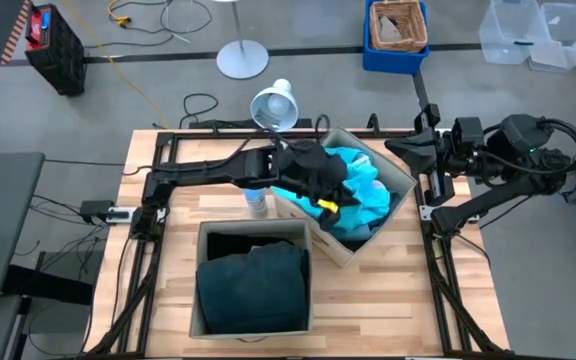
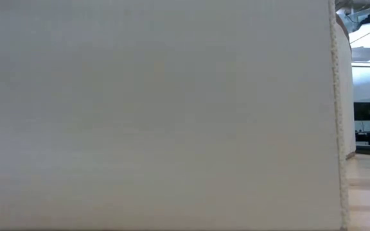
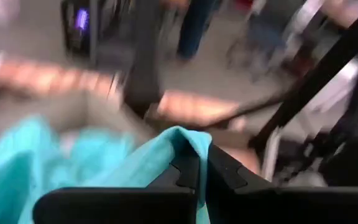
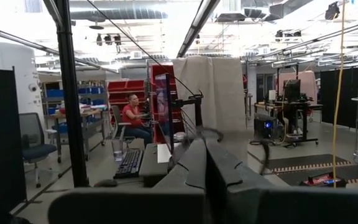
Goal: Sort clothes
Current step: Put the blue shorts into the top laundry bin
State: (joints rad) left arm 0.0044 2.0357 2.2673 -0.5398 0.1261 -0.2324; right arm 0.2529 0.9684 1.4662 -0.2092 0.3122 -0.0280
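Your left gripper (image 1: 320, 190) sits over the angled box (image 1: 400, 172) in the upper middle of the high view, and the left wrist view shows its fingers clenched on a fold of the turquoise garment (image 3: 160, 155). You are at the pick step: cloth is pinched but, as far as the frames show, the bulk of it lies in the box. The next move likely calls for a straight lift high enough to pull the whole garment clear of the box wall before you carry it anywhere; a thin pinch like this could slip, so go steadily.

Your right gripper (image 4: 205, 163) is parked off the table at the upper right of the high view, fingers closed on nothing, looking out into the room.

Containers: the angled box holds the turquoise garment (image 1: 363, 190), with something black on top near your gripper; you cannot tell whether that is cloth or part of the arm. The front box (image 1: 196, 275), lower centre of the high view, holds the dark green garment (image 1: 253, 290), with a black one (image 1: 253, 242) at its far edge. No pale blue piece is clearly visible. The low view is filled by a box wall (image 2: 159, 115).
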